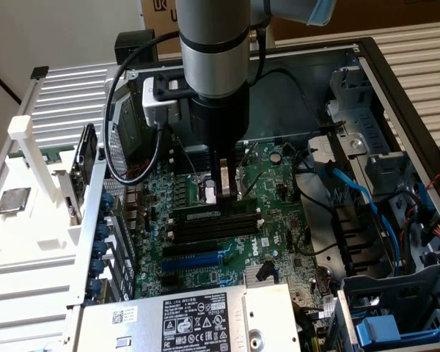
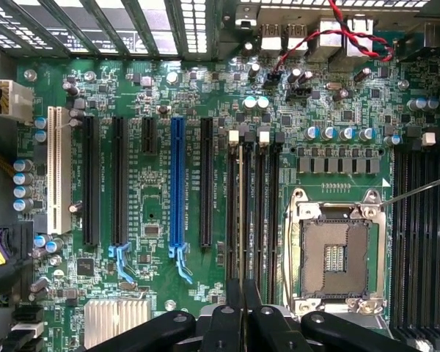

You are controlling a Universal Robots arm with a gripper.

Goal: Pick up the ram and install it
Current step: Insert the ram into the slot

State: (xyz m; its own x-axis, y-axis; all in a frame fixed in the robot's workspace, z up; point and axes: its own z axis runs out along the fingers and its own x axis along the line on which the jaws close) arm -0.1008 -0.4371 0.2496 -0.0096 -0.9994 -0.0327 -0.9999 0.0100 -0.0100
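Open PC case (image 1: 396,88) with green motherboard (image 2: 150,183) was seen. The ram (image 2: 240,220) was stood on edge in a black slot near the CPU socket (image 2: 336,253), pinched mid-length by the nearly closed gripper (image 2: 242,304). Judged light, stiff, fragile; long edges should be held, chips avoided.

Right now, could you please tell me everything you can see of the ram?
The ram is a long, narrow green board with a pale label, standing on edge and level at the black memory slots beside the processor socket. The claw is shut on its top edge near the middle. Whether it is fully seated I cannot tell.
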